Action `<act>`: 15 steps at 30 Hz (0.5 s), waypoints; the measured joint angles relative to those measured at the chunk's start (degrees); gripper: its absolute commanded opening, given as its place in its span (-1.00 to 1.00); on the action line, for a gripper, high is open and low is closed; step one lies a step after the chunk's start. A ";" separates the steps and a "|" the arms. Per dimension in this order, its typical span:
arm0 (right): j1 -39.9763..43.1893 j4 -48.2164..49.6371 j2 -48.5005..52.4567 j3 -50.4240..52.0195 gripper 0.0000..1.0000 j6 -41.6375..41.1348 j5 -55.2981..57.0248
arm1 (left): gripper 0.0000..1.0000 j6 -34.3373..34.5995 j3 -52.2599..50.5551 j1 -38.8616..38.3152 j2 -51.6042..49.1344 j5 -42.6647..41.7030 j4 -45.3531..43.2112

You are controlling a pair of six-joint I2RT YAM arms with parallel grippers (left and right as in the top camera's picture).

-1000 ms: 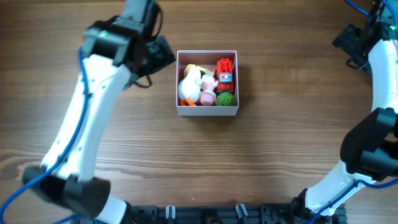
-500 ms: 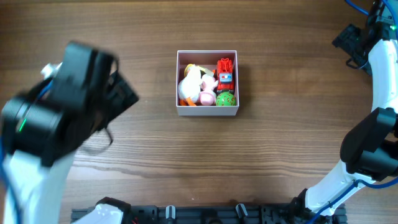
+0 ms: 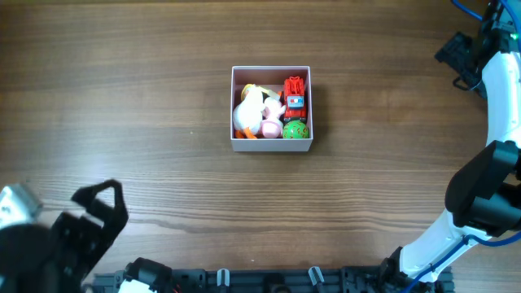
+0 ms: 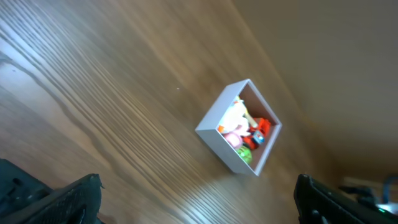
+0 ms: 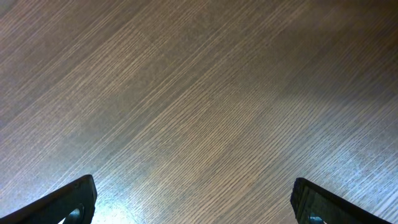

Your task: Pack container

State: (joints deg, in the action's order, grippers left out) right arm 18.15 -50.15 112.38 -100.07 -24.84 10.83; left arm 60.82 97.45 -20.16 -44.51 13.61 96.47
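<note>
Wooden table [image 3: 163, 98] bears the container [image 3: 271, 146] packed with small toys [image 3: 251, 111]; left fingers [image 4: 71, 198] and right fingers [image 5: 73, 198] spread empty.

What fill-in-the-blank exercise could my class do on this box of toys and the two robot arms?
1. The toy truck inside the container is ____ in colour.
2. The ball next to the toy truck is ____ in colour.
3. The left gripper and the right gripper both have their jaws ____, with nothing between them.

Missing words: red; green; open.
</note>
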 measured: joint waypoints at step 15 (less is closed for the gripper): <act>0.00 -0.02 0.00 0.00 0.99 0.00 0.00 | 1.00 -11.82 -2.47 0.00 4.92 0.35 -3.98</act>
State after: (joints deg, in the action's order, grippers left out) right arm 18.15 -50.17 112.38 -100.07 -24.84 10.83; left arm 48.99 94.98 -20.16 -39.59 13.96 92.49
